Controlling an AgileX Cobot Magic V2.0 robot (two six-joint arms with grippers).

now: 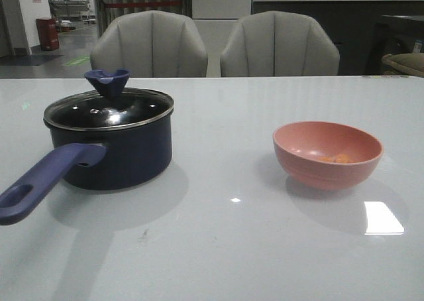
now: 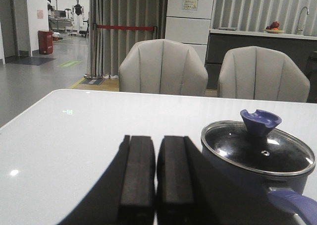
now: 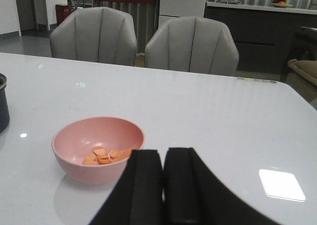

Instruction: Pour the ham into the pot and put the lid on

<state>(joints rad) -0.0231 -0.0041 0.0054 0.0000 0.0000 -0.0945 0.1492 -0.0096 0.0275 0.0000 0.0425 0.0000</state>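
The dark navy pot (image 1: 119,152) stands at the table's left, its long purple-blue handle (image 1: 46,181) pointing toward the front left. The clear glass lid (image 1: 109,109) with its blue knob (image 1: 107,82) sits on the pot. Several orange-pink ham bits (image 3: 105,155) lie in a salmon-pink bowl (image 1: 327,154) at the right. My left gripper (image 2: 156,145) is shut and empty, just beside the pot (image 2: 257,160). My right gripper (image 3: 163,158) is shut and empty, close beside the bowl (image 3: 98,148). Neither gripper shows in the front view.
Two grey chairs (image 1: 149,46) (image 1: 279,46) stand behind the table's far edge. A bright light patch (image 1: 383,218) lies on the white table (image 1: 225,235) near the bowl.
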